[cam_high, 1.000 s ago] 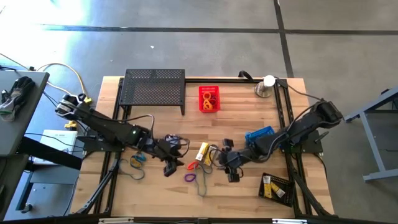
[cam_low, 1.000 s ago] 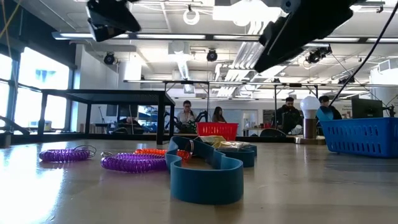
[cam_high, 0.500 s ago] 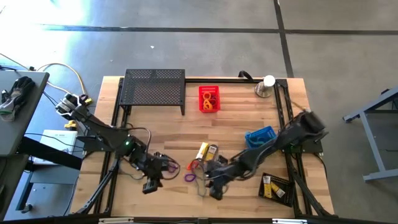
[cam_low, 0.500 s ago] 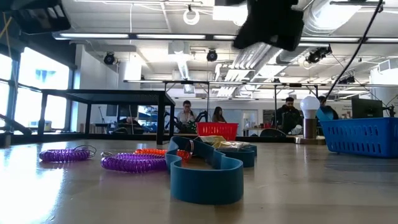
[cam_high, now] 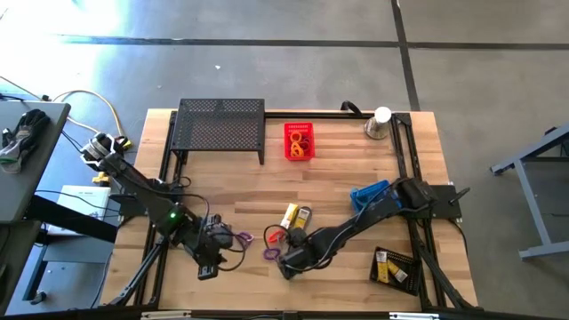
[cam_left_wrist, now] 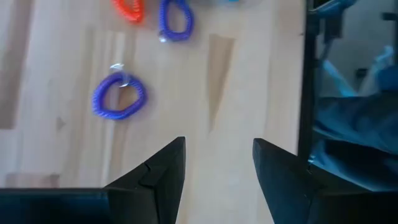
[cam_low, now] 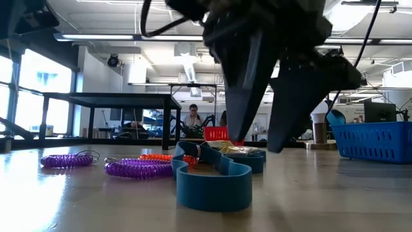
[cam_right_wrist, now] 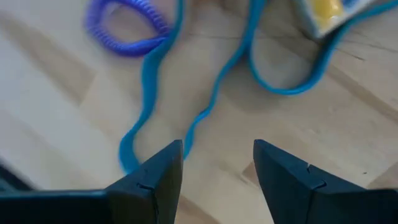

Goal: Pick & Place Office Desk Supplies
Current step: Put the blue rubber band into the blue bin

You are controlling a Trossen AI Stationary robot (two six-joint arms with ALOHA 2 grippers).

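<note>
We find the right gripper (cam_right_wrist: pixel 217 163) part open and empty just above the blue band (cam_right_wrist: pixel 186 93) lying flat on the desk (cam_right_wrist: pixel 56 149), beside a purple loop (cam_right_wrist: pixel 127 28), and judge it may snag both or close on neither.

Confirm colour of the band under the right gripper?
Blue. The band lies looped on the wood ahead of the open right gripper; clearest in the right wrist view.
</note>
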